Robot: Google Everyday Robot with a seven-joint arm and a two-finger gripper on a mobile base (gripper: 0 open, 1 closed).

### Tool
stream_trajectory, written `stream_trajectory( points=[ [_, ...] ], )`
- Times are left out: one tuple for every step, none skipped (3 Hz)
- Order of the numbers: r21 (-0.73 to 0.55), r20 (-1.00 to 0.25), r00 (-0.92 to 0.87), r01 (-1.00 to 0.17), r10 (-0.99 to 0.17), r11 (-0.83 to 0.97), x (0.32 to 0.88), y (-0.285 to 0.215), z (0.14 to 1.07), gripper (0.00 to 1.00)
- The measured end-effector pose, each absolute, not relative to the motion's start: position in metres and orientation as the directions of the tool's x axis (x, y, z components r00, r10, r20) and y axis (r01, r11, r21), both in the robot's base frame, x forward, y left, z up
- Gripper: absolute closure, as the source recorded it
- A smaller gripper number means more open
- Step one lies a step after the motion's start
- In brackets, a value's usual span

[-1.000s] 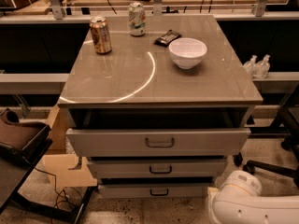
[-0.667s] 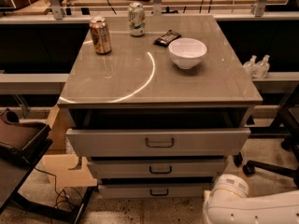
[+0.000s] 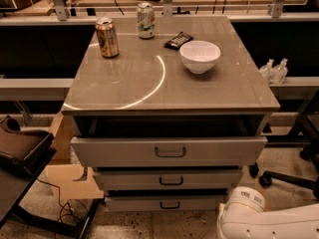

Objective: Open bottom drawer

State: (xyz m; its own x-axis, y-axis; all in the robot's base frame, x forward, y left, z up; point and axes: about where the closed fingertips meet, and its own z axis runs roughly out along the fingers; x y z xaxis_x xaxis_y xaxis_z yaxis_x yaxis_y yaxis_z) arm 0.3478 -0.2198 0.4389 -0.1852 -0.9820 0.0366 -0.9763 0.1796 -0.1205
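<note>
Speckled floor surrounds a grey cabinet [image 3: 149, 78] whose bottom drawer [image 3: 199, 203], lowest of three, sits pushed in with its loop handle [image 3: 170, 204] untouched, so the opening seems not yet begun. Only the white arm [image 3: 264, 223] shows at lower right, near that drawer. The gripper is out of view, its state impossible to tell.

Warm overhead light, curved glare on tabletop [image 3: 199, 93], shadow above top drawer [image 3: 169, 152], gripper unseen

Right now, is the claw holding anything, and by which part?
Cannot be told: the claw is out of view. Only the white arm shows, bottom right; the bottom drawer is untouched.
</note>
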Motion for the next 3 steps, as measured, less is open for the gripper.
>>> stream_trajectory(
  points=[
    [-0.114,-0.01,-0.185,-0.976,-0.983,0.185,0.351,-0.213,0.422,0.0],
    [-0.104,-0.054,-0.181,-0.977,-0.982,0.186,0.359,-0.2,0.395,0.0],
    [-0.1,-0.072,-0.159,-0.981,-0.985,0.166,0.369,-0.182,0.372,0.0]
  ],
)
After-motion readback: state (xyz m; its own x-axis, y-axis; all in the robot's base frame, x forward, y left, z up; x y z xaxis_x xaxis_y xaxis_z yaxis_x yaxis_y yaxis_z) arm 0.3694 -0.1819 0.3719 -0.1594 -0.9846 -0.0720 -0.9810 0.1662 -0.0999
